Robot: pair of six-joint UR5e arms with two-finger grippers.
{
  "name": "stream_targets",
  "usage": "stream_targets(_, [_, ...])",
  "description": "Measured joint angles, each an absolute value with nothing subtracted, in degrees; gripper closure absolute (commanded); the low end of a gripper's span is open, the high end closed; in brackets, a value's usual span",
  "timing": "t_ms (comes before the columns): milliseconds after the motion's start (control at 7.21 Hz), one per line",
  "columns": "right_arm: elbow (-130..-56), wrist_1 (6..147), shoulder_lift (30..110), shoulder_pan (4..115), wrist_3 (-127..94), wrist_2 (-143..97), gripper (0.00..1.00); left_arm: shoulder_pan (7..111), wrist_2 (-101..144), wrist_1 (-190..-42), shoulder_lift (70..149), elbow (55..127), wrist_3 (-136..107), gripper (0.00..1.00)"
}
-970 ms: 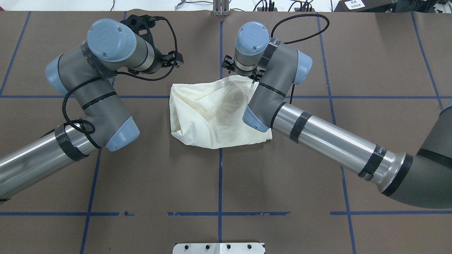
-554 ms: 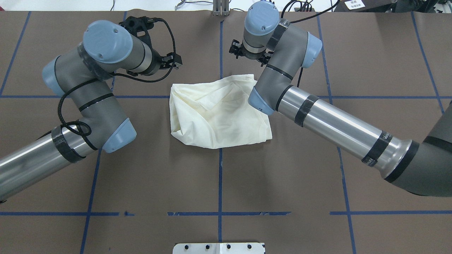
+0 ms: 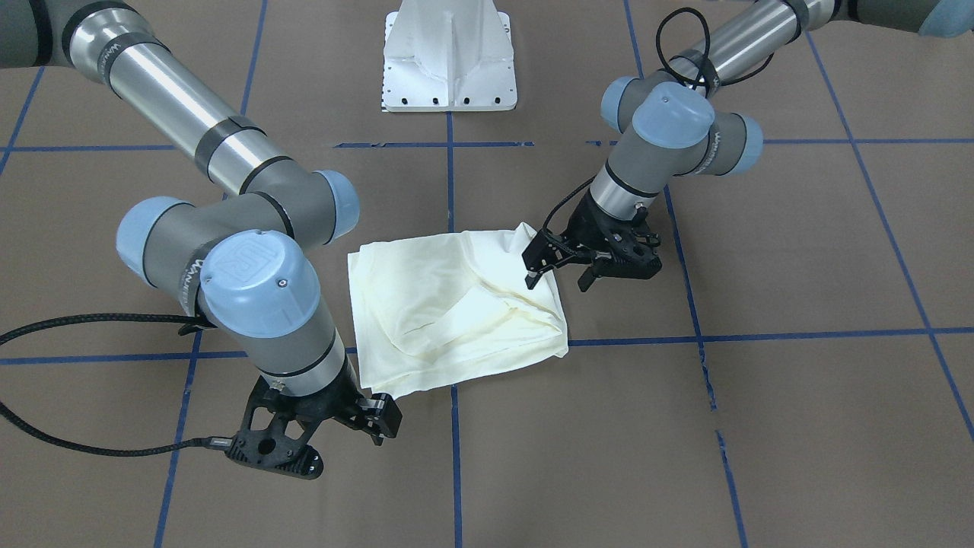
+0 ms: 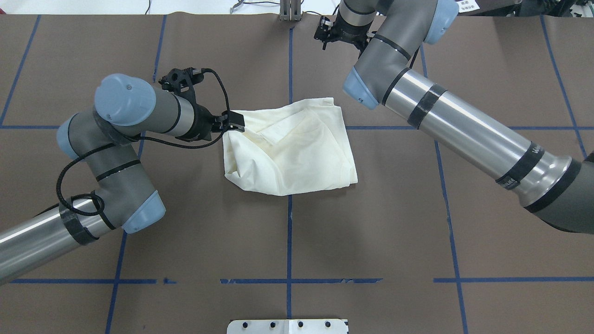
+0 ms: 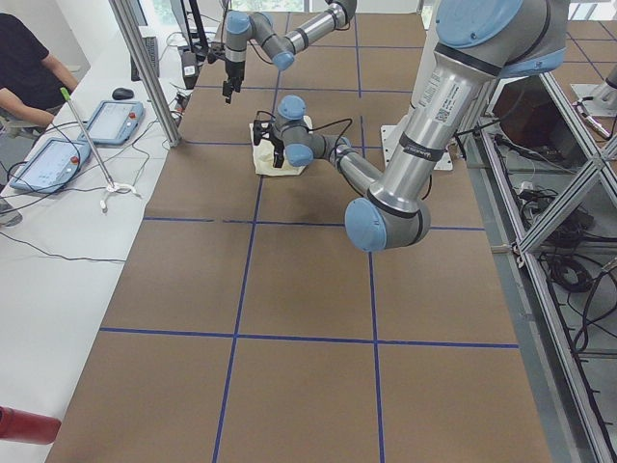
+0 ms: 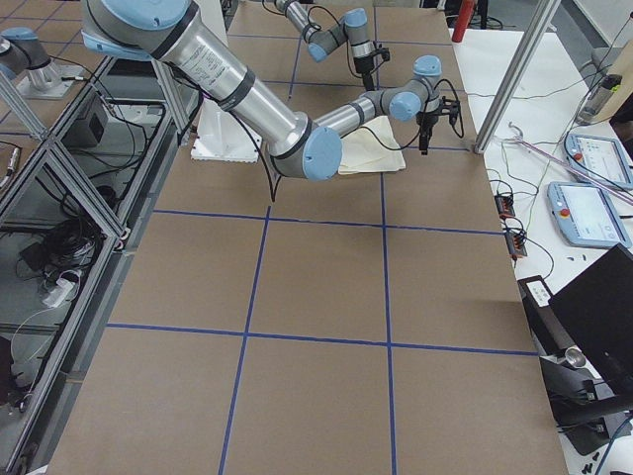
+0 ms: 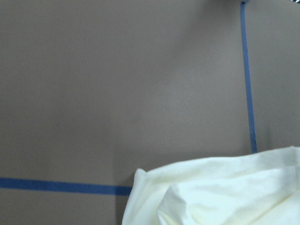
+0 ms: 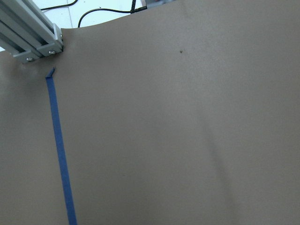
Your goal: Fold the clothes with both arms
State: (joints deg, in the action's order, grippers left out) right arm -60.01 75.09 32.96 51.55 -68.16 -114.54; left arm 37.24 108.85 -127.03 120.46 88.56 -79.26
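The cream shirt (image 4: pixel 292 148) lies bunched and partly folded on the brown table, plain side up (image 3: pixel 441 304). My left gripper (image 4: pixel 232 124) is low at the shirt's far-left corner. It is open (image 3: pixel 557 280), with one finger (image 3: pixel 529 275) over the cloth edge and the other off it. The left wrist view shows that corner of the shirt (image 7: pixel 225 192) at the bottom. My right gripper (image 4: pixel 330 35) hangs raised beyond the shirt's far edge, apart from it. It looks open with nothing in it (image 3: pixel 373 417). The right wrist view shows bare table, with the post's foot and cables at the far edge.
The white pedestal base (image 3: pixel 449 61) stands on the robot's side of the table. Blue tape lines (image 4: pixel 289 232) cross the brown surface. An aluminium post (image 4: pixel 290 9) stands at the far edge. A seated person (image 5: pixel 29 68) and tablets are at the side table.
My right gripper has risen off the shirt's far-right corner and drawn back toward the far edge. My left gripper has come down and in to the shirt's far-left corner.
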Motion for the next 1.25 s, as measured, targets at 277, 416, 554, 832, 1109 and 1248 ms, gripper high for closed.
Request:
stream_targets(277, [-61.2, 77.2, 33.3, 53.5, -66.1, -116.8, 0.0, 34.5, 109.3, -128.6, 120.6, 88.4, -80.1, 0.0])
stream_targets(416, [-61.4, 77.4, 33.4, 53.8, -65.9, -117.0, 0.0, 33.8, 109.3, -129.4, 120.8, 88.3, -80.2, 0.0])
stream_targets(554, [-61.5, 77.5, 33.5, 54.0, -65.9, -117.1, 0.0, 33.3, 109.3, -129.9, 121.1, 88.1, -80.3, 0.0])
stream_targets(832, [-61.6, 77.6, 33.7, 54.1, -65.8, -117.2, 0.0, 32.4, 109.3, -130.9, 121.8, 87.9, -80.4, 0.0])
stream_targets(1109, [-61.7, 77.6, 33.9, 54.2, -65.8, -117.2, 0.0, 30.5, 109.3, -131.6, 121.8, 87.8, -80.2, 0.0])
stream_targets(1248, [-61.7, 77.6, 33.9, 54.4, -65.8, -117.2, 0.0, 29.3, 109.3, -131.7, 121.6, 87.7, -80.0, 0.0])
